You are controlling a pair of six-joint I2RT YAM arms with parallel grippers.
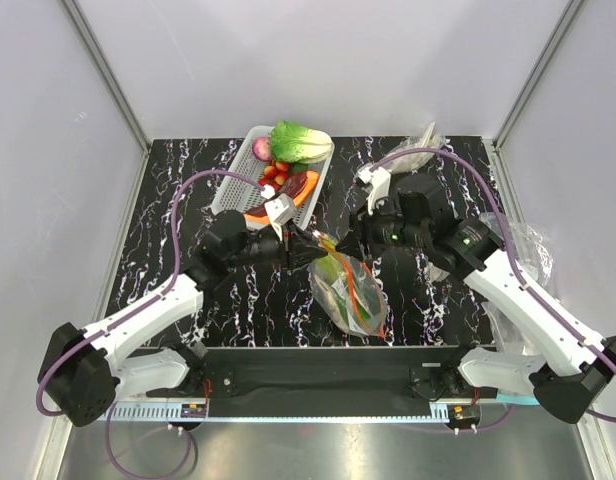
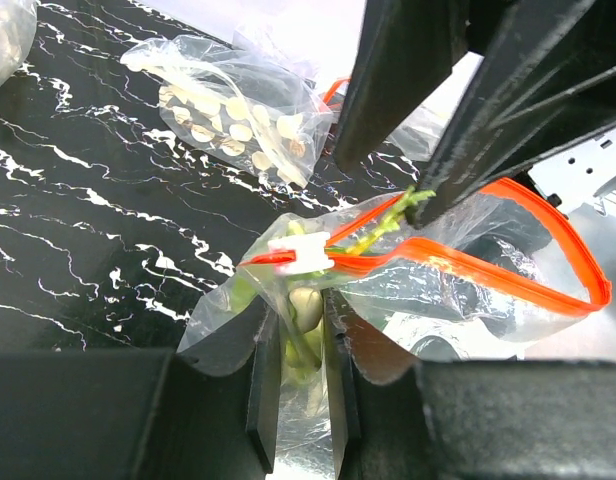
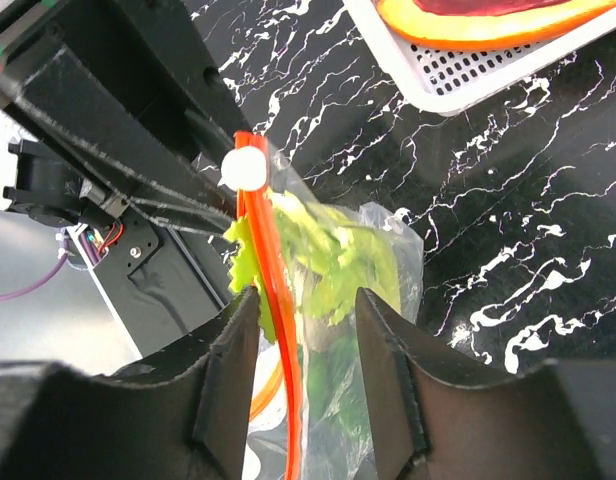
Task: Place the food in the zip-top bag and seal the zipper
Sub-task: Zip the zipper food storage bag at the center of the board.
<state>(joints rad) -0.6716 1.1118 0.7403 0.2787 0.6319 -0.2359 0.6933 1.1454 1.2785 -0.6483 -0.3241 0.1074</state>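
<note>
The zip-top bag (image 1: 353,295) is held up above mid-table with the food (image 1: 346,285) inside it, green leaves and a pale piece. My left gripper (image 1: 310,248) is shut on the bag's plastic just below the white slider (image 2: 303,255); a pale root piece (image 2: 306,300) shows between its fingers. The red-orange zipper (image 2: 508,275) loops away to the right, its mouth gaping. My right gripper (image 3: 306,300) stands open astride the zipper (image 3: 263,250) and the green leaves (image 3: 338,260), its left finger touching a leaf. The slider (image 3: 243,168) sits just beyond it.
A white basket (image 1: 233,185) at the back holds a leafy cabbage (image 1: 300,142), small red pieces (image 1: 275,172) and an orange slice. Wrinkly clear bags lie at the back right (image 1: 418,150) and the right edge (image 1: 523,245). One holds pale pieces (image 2: 228,115).
</note>
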